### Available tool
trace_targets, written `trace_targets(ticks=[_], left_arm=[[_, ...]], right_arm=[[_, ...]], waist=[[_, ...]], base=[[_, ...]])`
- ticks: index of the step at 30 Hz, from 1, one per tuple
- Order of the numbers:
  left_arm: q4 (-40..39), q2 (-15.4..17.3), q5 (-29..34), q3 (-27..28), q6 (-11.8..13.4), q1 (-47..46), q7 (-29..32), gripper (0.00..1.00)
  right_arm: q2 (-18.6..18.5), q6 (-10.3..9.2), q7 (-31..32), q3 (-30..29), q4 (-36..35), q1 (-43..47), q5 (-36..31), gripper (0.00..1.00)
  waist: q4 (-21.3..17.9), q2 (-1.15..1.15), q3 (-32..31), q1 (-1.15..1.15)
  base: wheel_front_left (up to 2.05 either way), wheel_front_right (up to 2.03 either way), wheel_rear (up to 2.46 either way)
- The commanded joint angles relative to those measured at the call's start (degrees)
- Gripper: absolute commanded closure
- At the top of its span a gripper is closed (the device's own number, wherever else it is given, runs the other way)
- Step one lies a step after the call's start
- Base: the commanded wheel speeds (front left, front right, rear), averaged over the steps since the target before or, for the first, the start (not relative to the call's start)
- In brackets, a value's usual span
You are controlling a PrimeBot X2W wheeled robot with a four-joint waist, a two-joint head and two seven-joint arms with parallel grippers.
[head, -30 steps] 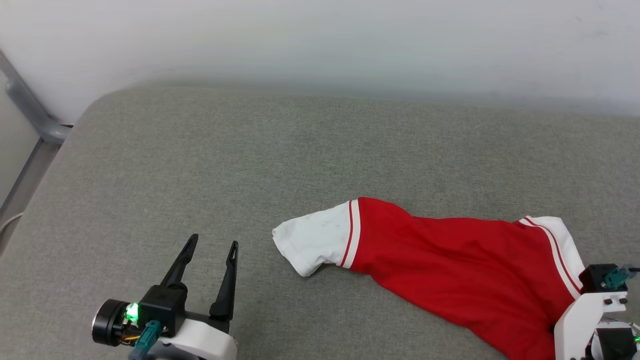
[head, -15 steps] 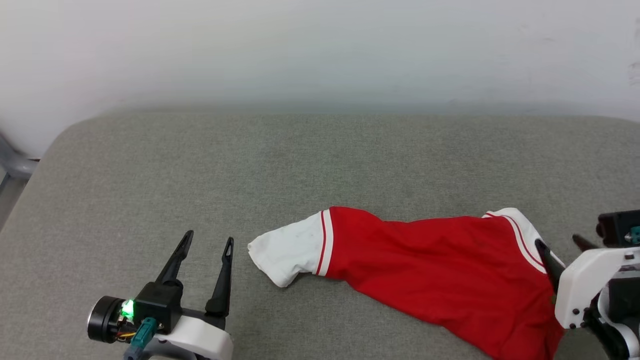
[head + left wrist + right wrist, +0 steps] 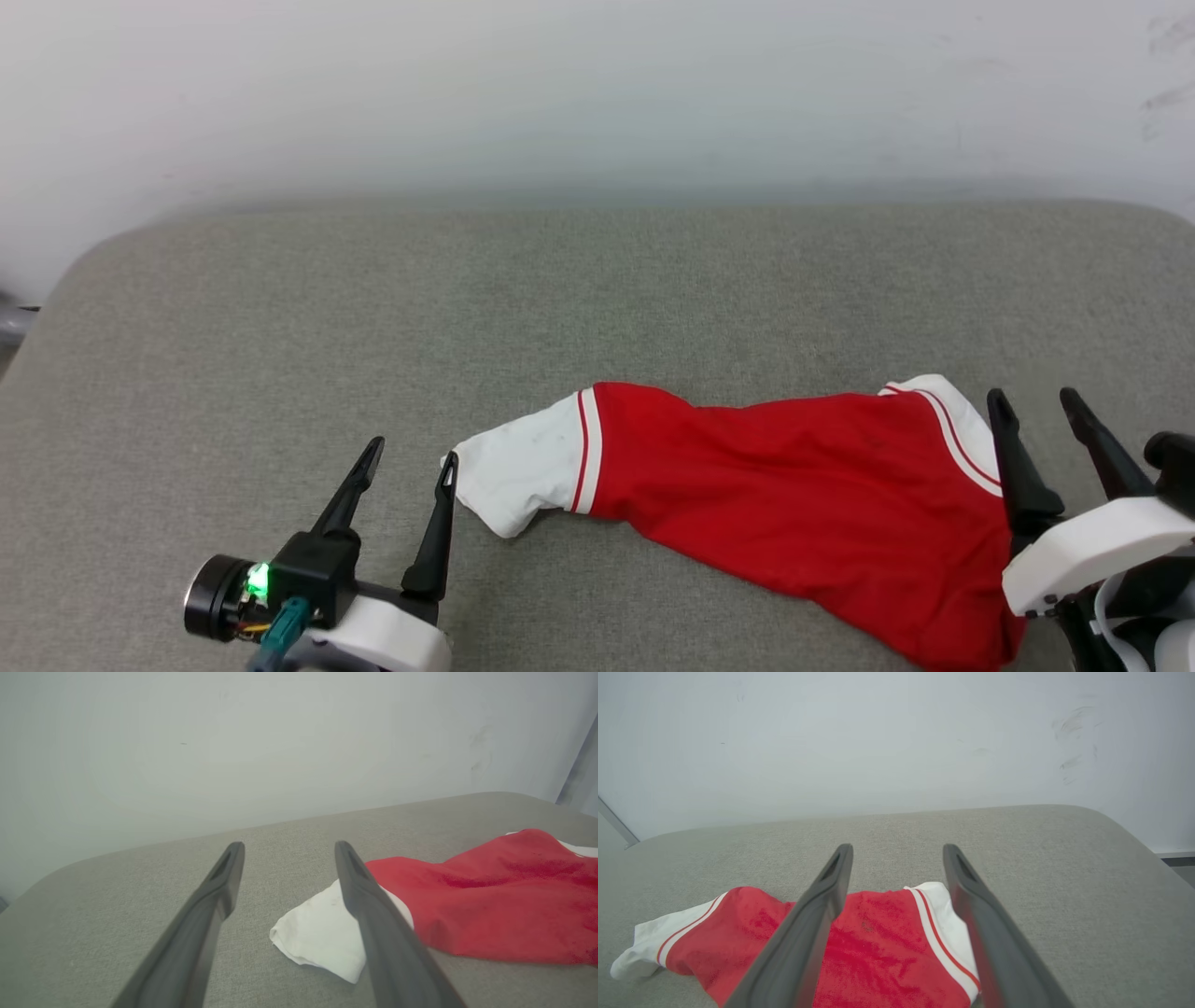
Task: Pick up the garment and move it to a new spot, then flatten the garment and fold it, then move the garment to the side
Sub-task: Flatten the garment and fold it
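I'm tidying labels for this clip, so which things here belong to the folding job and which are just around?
Part of the job: garment; left gripper and right gripper, both open.
Just around: grey padded surface under it; white wall.

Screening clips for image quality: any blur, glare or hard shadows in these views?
Head view: soft even light, no glare; the red jersey throws a faint shadow on the grey cushion. Left wrist view: the near fingers look soft. Right wrist view: fingers soft too, the jersey's red grainy.
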Motion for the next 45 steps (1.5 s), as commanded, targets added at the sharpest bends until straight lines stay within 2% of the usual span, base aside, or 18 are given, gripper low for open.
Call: trace_targets(ticks=[1, 3, 7, 15, 22, 25, 28, 36, 40, 41, 42, 45], left_arm=[[0.7, 0.86, -0.16, -0.09, -0.37, -1.52, 0.18, 0.0], [1.63, 2.08, -0.17, -1.05, -0.8, -3.87, 3.1, 0.0], [2.93, 5.27, -5.21, -3.27, -1.71, -9.99, 15.68, 0.0], [0.14, 17.73, -23.44, -12.31, -1.82, -21.89, 44.99, 0.0], [0.41, 23.96, -34.03, -16.78, -1.84, -25.55, 61.03, 0.0], [0.85, 25.67, -35.52, -18.45, -1.84, -26.45, 63.21, 0.0], [2.59, 26.25, -34.38, -19.17, -1.84, -27.22, 62.49, 0.0], [7.82, 24.61, -33.19, -20.06, -1.73, -28.96, 59.08, 0.0], [10.37, 23.85, -33.43, -21.47, -1.75, -28.71, 59.35, 0.0], [11.21, 23.77, -33.62, -22.01, -1.76, -28.41, 59.98, 0.02], [11.66, 23.84, -33.62, -22.63, -1.77, -28.18, 60.32, 1.0], [12.05, 24.08, -33.9, -23.47, -1.8, -27.67, 60.31, 1.0]], right_arm=[[0.32, -0.04, -0.27, 0.04, 0.27, 1.29, -0.94, 0.0], [0.68, -0.04, -1.34, -0.57, -0.11, 0.44, -1.41, 0.0], [1.4, -0.04, -2.1, -1.53, -0.76, -1.31, -2.21, 0.0], [2.58, -0.04, -3.08, -1.9, -0.52, -3.61, -3.54, 0.0], [3.07, -0.04, -3.51, -1.76, 0.19, -5.2, -3.99, 0.0], [3.2, -0.04, -3.73, -1.89, 0.25, -5.68, -3.97, 0.0], [3.33, -0.04, -3.76, -2.18, 0.15, -6.4, -4.09, 0.0], [3.53, -0.04, -3.75, -1.69, 0.01, -6.72, -4.36, 0.0], [3.59, -0.04, -3.85, -1.68, -0.09, -6.77, -4.61, 0.0], [3.61, -0.04, -3.89, -1.61, -0.12, -6.83, -4.67, 0.0], [3.61, -0.04, -3.94, -1.62, -0.12, -6.89, -4.67, 0.0], [3.6, -0.04, -3.87, -1.78, -0.16, -7.01, -4.73, 0.0]], waist=[[-0.57, 0.0, 1.03, 0.0], [-0.98, 0.0, 2.4, 0.0], [-1.69, 0.0, 5.53, 0.0], [-3.14, 0.0, 9.75, 0.0], [-4.11, 0.0, 11.6, 0.0], [-4.45, 0.0, 12.38, 0.0], [-4.71, 0.0, 13.24, 0.0], [-5.46, 0.0, 15.33, 0.0], [-5.61, 0.0, 16.01, 0.0], [-5.65, 0.0, 16.16, 0.0], [-5.65, 0.0, 16.26, 0.0], [-5.52, 0.0, 16.33, 0.0]], base=[[0.0, 0.0, 0.0], [0.0, 0.0, 0.0], [0.0, 0.0, 0.0], [0.0, 0.0, 0.0], [0.0, 0.0, 0.0], [0.0, 0.0, 0.0], [0.0, 0.0, 0.0], [0.0, 0.0, 0.0], [0.0, 0.0, 0.0], [0.0, 0.0, 0.0], [0.0, 0.0, 0.0], [0.0, 0.0, 0.0]])
